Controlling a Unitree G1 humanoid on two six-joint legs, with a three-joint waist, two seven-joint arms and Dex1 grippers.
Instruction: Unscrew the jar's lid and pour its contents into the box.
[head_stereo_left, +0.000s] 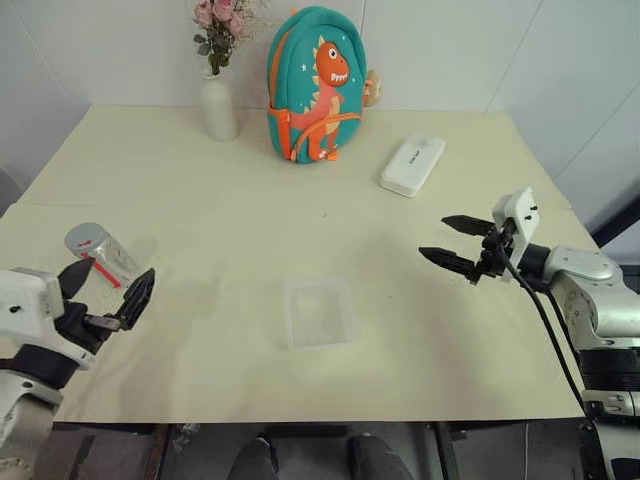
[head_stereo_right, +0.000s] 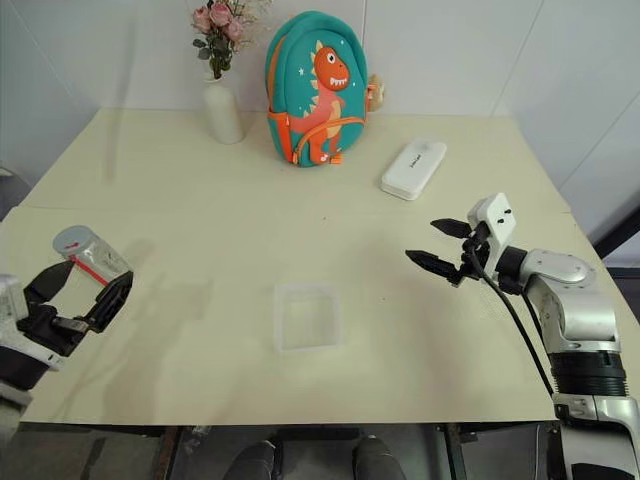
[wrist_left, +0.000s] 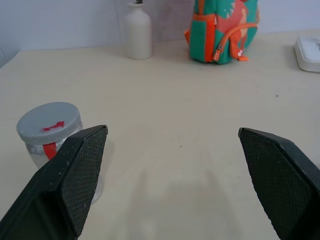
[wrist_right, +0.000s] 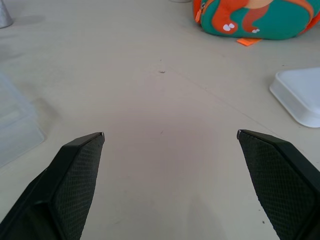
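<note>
Clear plastic jar (head_stereo_left: 103, 253) with a red label stripe stands at the left side of the cream table (head_stereo_left: 250, 200), its grey lid (head_stereo_left: 86, 238) screwed on; contents not discernible. Head views: the box (head_stereo_left: 319, 313), a shallow see-through tray, lies at table centre toward the near edge, well apart from the jar, with bare table on all sides of it. Left gripper (head_stereo_left: 108, 285) sits just beside the jar on its near side, fingers spread wide, holding nothing; arm enters from the lower left corner. Right gripper (head_stereo_left: 457, 244) hovers over the right part of the table, pointing toward the middle, fingers wide apart and empty, forearm roughly level. Along the far edge stand a white vase (head_stereo_left: 219, 106) with flowers, a teal dinosaur backpack (head_stereo_left: 311, 85) and a white oblong case (head_stereo_left: 412, 165). Left wrist view: lid (wrist_left: 49, 123) with a red mark on top; one black finger (wrist_left: 75, 175) overlaps the jar's lower side, contact uncertain; open table between the fingers. Right wrist view: both fingers (wrist_right: 75, 175) wide, bare table between them, box corner (wrist_right: 17, 132) to one side, white case (wrist_right: 300, 95) to the other.
</note>
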